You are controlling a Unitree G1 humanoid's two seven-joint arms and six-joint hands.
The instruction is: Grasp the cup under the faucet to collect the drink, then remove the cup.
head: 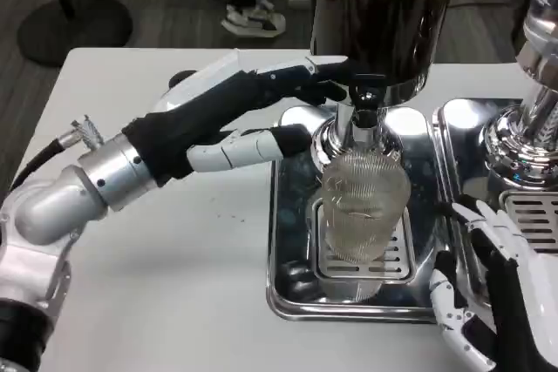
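Note:
A clear ribbed cup (364,208) stands upright on the drip grate (392,260) of a shiny steel tray (292,289), directly below the faucet (366,119) of a dark drink dispenser (384,15). My left hand (240,115) reaches across from the left, its upper fingers lying by the faucet lever and a lower finger pointing toward the cup's top. It holds nothing that I can see. My right hand (488,289) is low at the right, beside the tray's right rim, fingers spread and apart from the cup.
A second chrome dispenser (532,119) with its own tray (532,215) stands at the right. The white table (174,267) spreads to the left of the tray. Beyond the far edge are a black round stand base (74,28) and someone's shoes (253,19).

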